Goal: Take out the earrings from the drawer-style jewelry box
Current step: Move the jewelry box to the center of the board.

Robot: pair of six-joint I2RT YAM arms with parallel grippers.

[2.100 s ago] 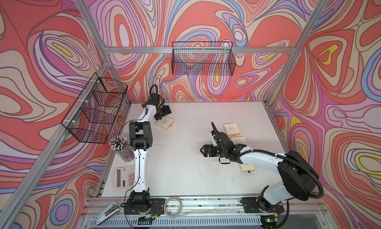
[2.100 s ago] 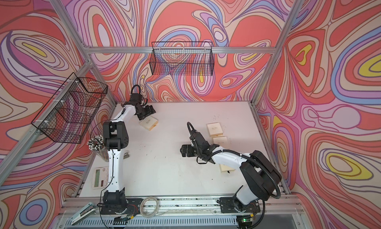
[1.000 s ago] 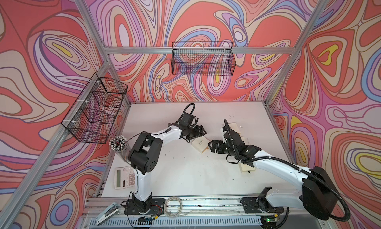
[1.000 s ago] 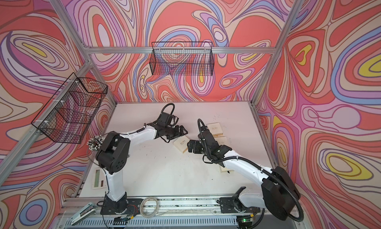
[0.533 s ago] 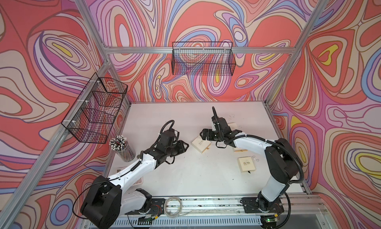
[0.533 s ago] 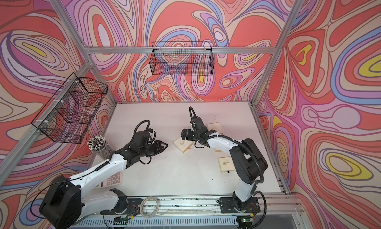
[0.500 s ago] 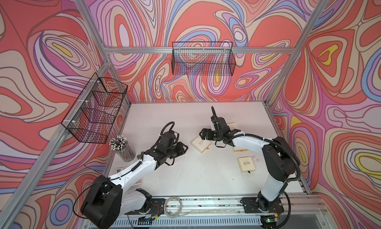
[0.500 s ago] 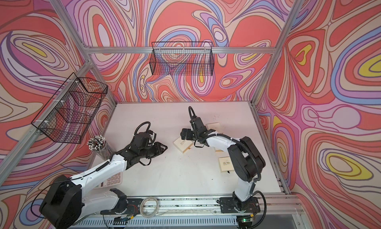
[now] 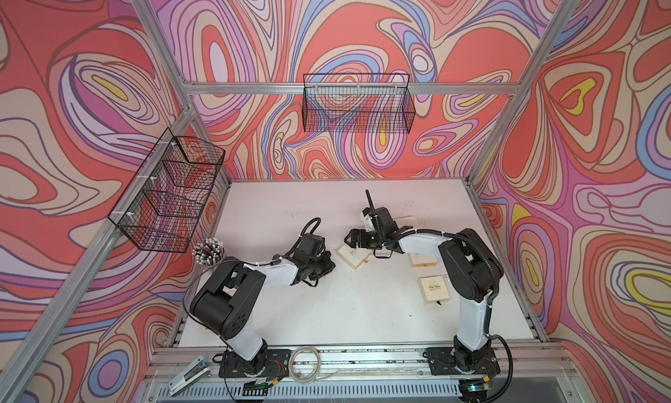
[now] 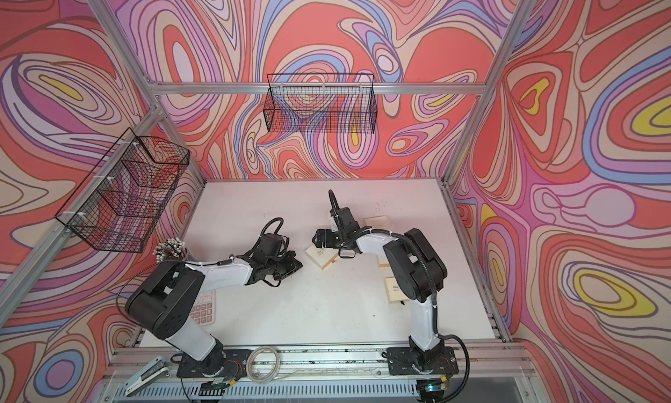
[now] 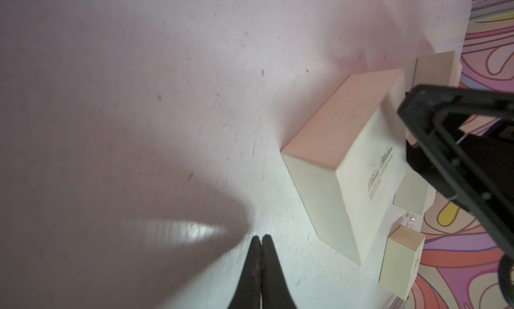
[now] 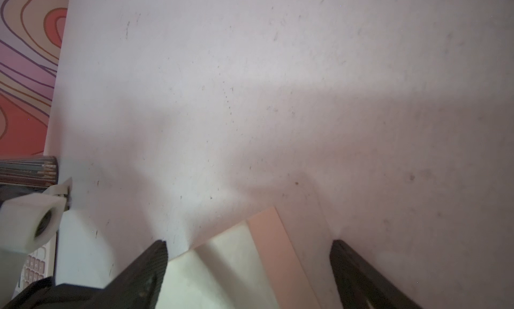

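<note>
Three spare cream boxes [image 9: 434,288] near jewelry box [image 9: 354,256]

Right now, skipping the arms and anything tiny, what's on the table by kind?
Boxes: 4
Pencil cup: 1
Calculator: 1
Total: 6

The walls [image 9: 363,38] swirl in coral, pink, lilac, blue, yellow and cream with dark outlines, the table [image 9: 345,310] is scuffed white, the boxes [image 9: 350,255] are cream with dark script, the baskets [image 9: 357,107] are black wire grid, and the arms [image 9: 421,243] are white and black.
</note>
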